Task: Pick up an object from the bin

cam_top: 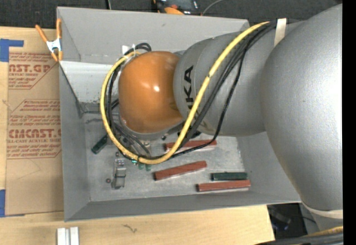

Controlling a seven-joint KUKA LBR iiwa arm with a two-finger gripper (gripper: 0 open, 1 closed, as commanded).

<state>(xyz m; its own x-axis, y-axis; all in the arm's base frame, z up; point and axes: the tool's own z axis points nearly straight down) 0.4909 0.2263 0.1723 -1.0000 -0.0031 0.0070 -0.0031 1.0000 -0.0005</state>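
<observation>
Grey bin holds red-brown bars at near right; orange cover hangs left of them, and whether the gripper is clenched cannot be told.

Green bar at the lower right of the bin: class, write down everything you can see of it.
The green bar is a short, straight, dark green stick with squared ends and a matt surface, perhaps plastic or wax. It lies flat on the floor of the bin, running almost level across the view. A longer red-brown bar lies just below it, nearly parallel. Whether the two touch cannot be told.
</observation>
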